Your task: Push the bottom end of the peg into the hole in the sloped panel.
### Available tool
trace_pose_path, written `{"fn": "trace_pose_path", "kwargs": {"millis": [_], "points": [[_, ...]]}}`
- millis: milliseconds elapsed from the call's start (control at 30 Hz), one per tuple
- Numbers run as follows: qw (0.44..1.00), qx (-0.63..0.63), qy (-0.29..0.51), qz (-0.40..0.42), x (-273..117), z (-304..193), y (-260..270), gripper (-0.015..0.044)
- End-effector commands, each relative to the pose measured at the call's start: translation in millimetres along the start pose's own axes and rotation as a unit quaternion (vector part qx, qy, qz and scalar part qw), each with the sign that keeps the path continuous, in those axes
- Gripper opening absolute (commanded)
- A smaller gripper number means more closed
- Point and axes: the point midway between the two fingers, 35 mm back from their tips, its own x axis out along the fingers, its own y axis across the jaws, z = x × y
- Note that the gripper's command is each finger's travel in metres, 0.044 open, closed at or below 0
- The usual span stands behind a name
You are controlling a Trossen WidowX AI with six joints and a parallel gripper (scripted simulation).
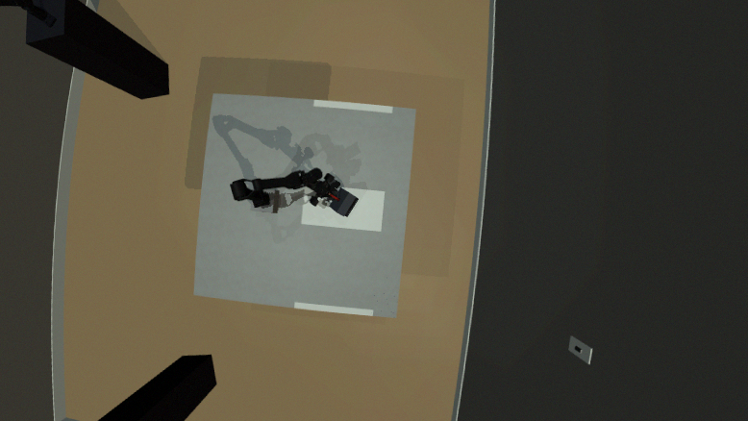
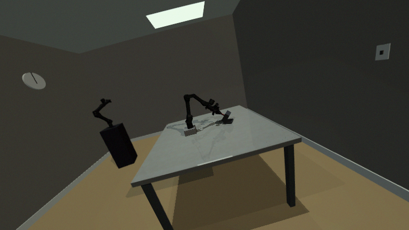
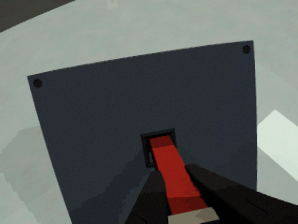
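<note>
My gripper (image 3: 173,176) (image 1: 329,194) (image 2: 221,113) is shut on the red peg, one dark finger on each side of it. The red peg (image 3: 171,162) (image 1: 334,197) (image 2: 223,114) has flat sides, and its far end points at the sloped panel. The dark panel (image 3: 100,110) (image 1: 345,203) (image 2: 227,113) has a square hole (image 3: 145,146) in its face. The peg's end is at the hole, overlapping its right part, with dark opening showing at the left and top. How deep the tip is, if at all, cannot be told. The hole's lower right is hidden behind the peg.
The panel stands on the grey table (image 1: 251,261) (image 2: 243,145), on a dark base (image 2: 229,121). The arm's pale mount (image 2: 190,131) is at the other end of its reach. A second arm (image 2: 100,112) stands on a dark pedestal (image 2: 118,145) away from the table.
</note>
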Motion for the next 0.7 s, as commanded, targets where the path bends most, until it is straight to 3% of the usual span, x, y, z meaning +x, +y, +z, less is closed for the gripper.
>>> {"fn": "trace_pose_path", "kwargs": {"millis": [0,667], "points": [[1.0,-0.002,0.001,0.003,3,0,2,0.0],[1.0,-0.002,0.0,0.003,16,0,2,0.0]]}}
